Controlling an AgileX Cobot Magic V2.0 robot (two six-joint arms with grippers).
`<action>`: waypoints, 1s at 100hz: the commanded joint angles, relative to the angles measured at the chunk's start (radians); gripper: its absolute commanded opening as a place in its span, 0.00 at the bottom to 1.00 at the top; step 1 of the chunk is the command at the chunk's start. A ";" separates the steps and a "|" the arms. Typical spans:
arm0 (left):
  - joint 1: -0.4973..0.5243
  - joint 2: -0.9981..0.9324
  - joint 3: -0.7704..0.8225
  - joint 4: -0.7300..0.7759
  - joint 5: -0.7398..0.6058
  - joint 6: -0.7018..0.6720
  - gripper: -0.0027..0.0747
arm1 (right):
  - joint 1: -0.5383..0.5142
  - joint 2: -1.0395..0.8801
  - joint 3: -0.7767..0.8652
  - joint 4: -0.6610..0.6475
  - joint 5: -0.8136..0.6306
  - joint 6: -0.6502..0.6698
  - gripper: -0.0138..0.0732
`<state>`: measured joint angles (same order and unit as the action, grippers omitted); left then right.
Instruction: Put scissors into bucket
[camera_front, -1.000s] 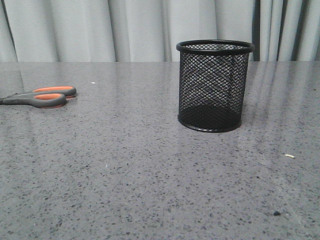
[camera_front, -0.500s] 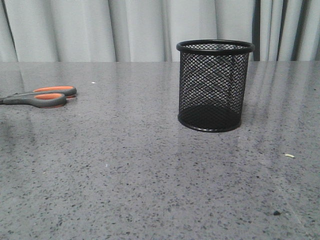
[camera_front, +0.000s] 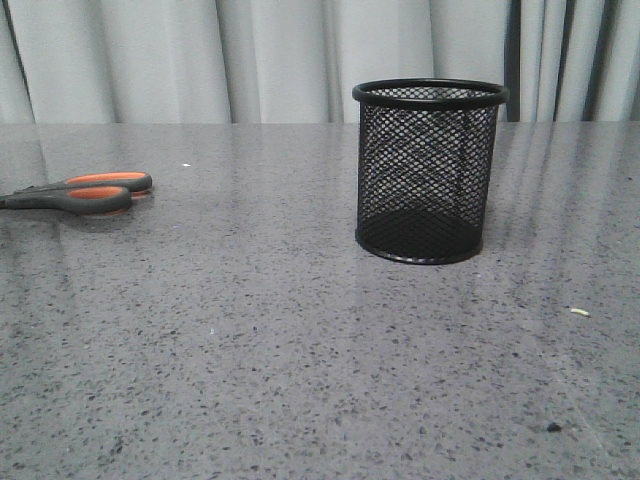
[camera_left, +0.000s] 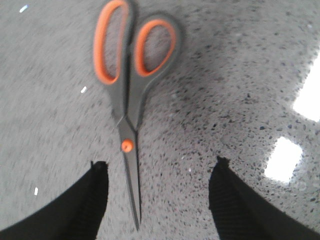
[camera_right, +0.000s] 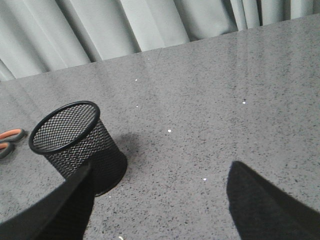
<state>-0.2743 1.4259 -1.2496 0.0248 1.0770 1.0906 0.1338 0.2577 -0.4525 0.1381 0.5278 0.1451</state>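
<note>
The scissors (camera_front: 85, 192) lie flat on the grey table at the far left, closed, with dark grey handles lined orange. In the left wrist view the scissors (camera_left: 127, 115) lie below my open left gripper (camera_left: 159, 172), blades between the two fingers and nearer one of them, not touched. The black wire-mesh bucket (camera_front: 428, 170) stands upright right of centre, empty. In the right wrist view the bucket (camera_right: 75, 145) stands beside my open, empty right gripper (camera_right: 160, 175), one finger overlapping its base in the picture. Neither gripper shows in the front view.
Grey speckled table (camera_front: 250, 340) with pale curtains behind its far edge. Small crumbs lie at the right front (camera_front: 579, 312). The scissor handles also show at the edge of the right wrist view (camera_right: 9, 139).
In the front view the scissors and bucket have not moved. A faint shadow on the table under the scissors has shifted slightly.
</note>
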 joint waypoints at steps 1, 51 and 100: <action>-0.006 0.033 -0.055 -0.045 0.029 0.135 0.55 | 0.017 0.018 -0.035 0.001 -0.063 -0.013 0.72; 0.112 0.175 -0.152 -0.091 0.033 0.158 0.55 | 0.045 0.018 -0.035 -0.007 -0.050 -0.016 0.72; 0.184 0.243 -0.162 -0.277 0.037 0.291 0.55 | 0.045 0.018 -0.033 -0.014 -0.050 -0.017 0.72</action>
<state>-0.0907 1.6917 -1.3745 -0.2132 1.1259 1.3730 0.1796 0.2577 -0.4525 0.1324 0.5492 0.1394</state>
